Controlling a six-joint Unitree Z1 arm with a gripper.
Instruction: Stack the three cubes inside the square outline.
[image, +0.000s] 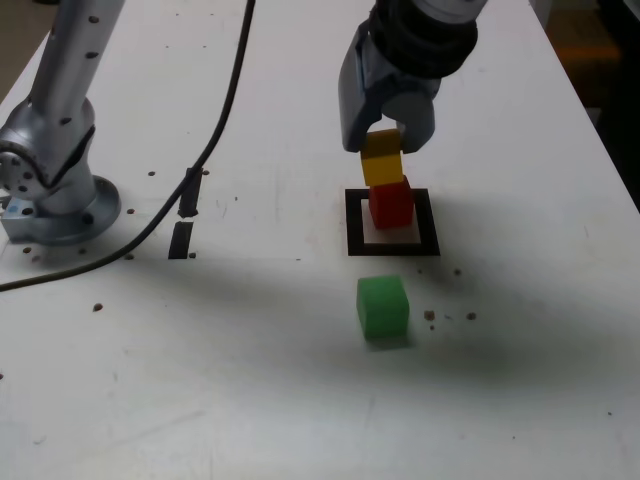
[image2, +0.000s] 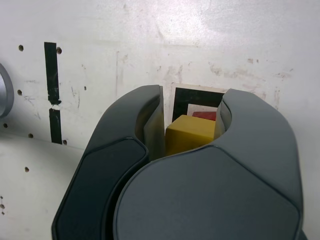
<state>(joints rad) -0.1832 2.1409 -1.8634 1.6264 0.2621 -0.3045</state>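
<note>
Nearest the exterior camera, the matte green cube (image: 382, 308) sat upright outside the thick black square outline (image: 355, 228). Beyond it, the red cube (image: 391, 206) stood inside, turned slightly. The gripper (image: 385, 144) clenched the yellow cube (image: 382, 163) above the red; whether those cubes touched, I couldn't tell.

The site appears to be a robotics lab or test workshop; the exact type cannot be confirmed. Beneath the gripper (image: 386, 138) lies a scuffed white worktop (image: 240, 400), pitted with small holes, bearing a black square outline (image: 355, 225). Off to the gripper's side, toward the exterior view's left, are short black strips (image: 181, 240), a loose dark cable (image: 230, 100) and a metallic arm base (image: 65, 215).
</note>
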